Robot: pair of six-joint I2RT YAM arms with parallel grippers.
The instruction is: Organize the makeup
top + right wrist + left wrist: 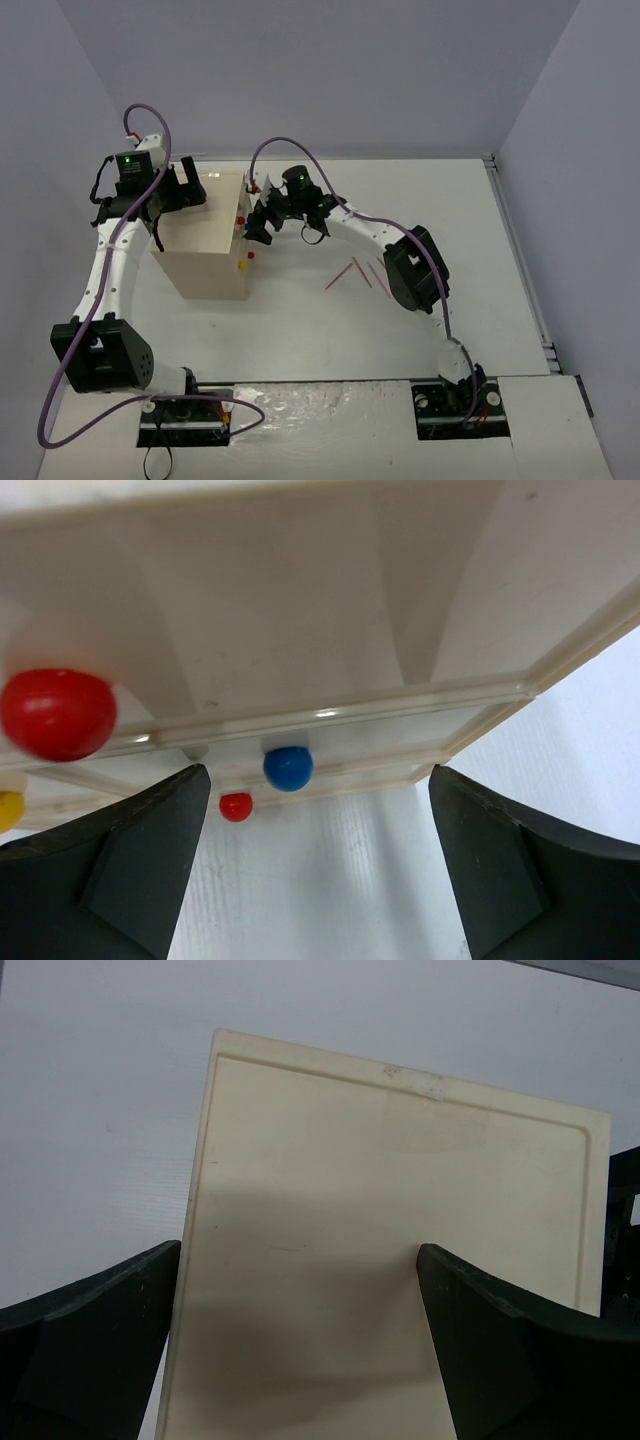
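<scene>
So, left gripper (186, 190) spread wide over the cream box (205, 250), right gripper (256, 226) released too, facing its coloured knobs (288, 767), pink pencils (352, 273) lying on the table (300, 335) right of the box

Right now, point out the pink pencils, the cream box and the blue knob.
pink pencils (340, 277): top view, middle of one stick.
cream box (390, 1260): left wrist view, its flat top.
blue knob (288, 768): right wrist view, centre of the ball.
</scene>
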